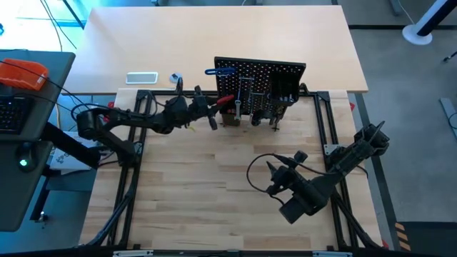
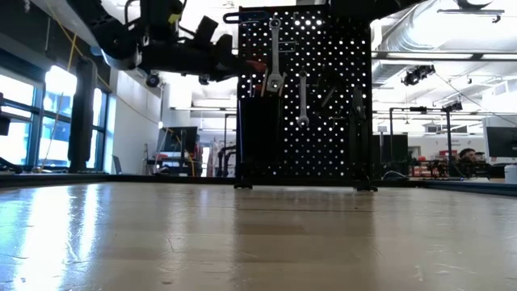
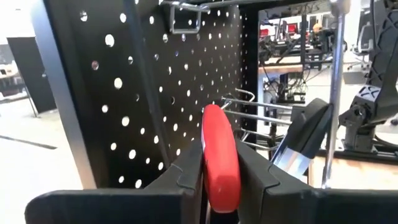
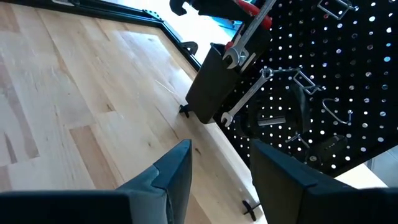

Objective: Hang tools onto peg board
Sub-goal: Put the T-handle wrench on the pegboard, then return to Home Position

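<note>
The black peg board (image 1: 265, 84) stands upright at the table's far middle, with a black bin (image 2: 258, 137) on its left side. Two silver wrenches (image 2: 275, 48) (image 2: 303, 99) hang from hooks. A blue tool hangs at the board's top left corner. My left gripper (image 1: 214, 108) is at the board's left end, above the bin, shut on the red-and-black clamp (image 3: 219, 158). My right gripper (image 1: 275, 178) is open and empty, raised over the table's near right part, well clear of the board. My left gripper pinches the clamp's red handle (image 3: 217, 174) between its two fingers (image 3: 258, 177). The fingers reach level from the table's left toward the board. The handle stands on edge in the hold, lifted clear of the table, its tip close to the metal hooks (image 3: 249, 102).
A white tray (image 1: 141, 78) and a small tape roll (image 1: 176, 78) lie on the far table behind the board's left. A black frame (image 1: 136, 157) borders the wooden work surface. Bare wood (image 1: 200, 193) lies between the two arms.
</note>
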Available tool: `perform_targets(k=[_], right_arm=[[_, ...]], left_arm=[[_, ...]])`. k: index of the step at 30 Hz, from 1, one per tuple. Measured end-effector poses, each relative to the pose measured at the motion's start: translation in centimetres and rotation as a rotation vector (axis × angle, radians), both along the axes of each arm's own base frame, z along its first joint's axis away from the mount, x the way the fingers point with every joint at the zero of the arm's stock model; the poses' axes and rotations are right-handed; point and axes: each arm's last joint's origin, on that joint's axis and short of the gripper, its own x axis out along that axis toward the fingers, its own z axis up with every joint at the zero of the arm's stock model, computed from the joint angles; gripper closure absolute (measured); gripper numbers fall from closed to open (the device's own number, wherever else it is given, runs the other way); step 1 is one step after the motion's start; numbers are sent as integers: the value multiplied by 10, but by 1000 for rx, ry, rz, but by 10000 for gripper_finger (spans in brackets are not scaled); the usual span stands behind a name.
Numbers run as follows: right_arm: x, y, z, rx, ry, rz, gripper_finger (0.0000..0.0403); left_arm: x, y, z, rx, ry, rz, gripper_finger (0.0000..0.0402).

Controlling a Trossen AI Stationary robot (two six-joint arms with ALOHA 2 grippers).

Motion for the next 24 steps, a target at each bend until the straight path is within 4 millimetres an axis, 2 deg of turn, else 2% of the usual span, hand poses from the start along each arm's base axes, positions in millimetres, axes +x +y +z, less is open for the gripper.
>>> perform_targets(k=[9,24], right_arm=[[0,0,0,4,0,0,249],[0,0,0,8,-4,0,249]], left_arm=[[2,1,-6,-45,13,-12,342],[2,1,-9,-89,28,-17,268]])
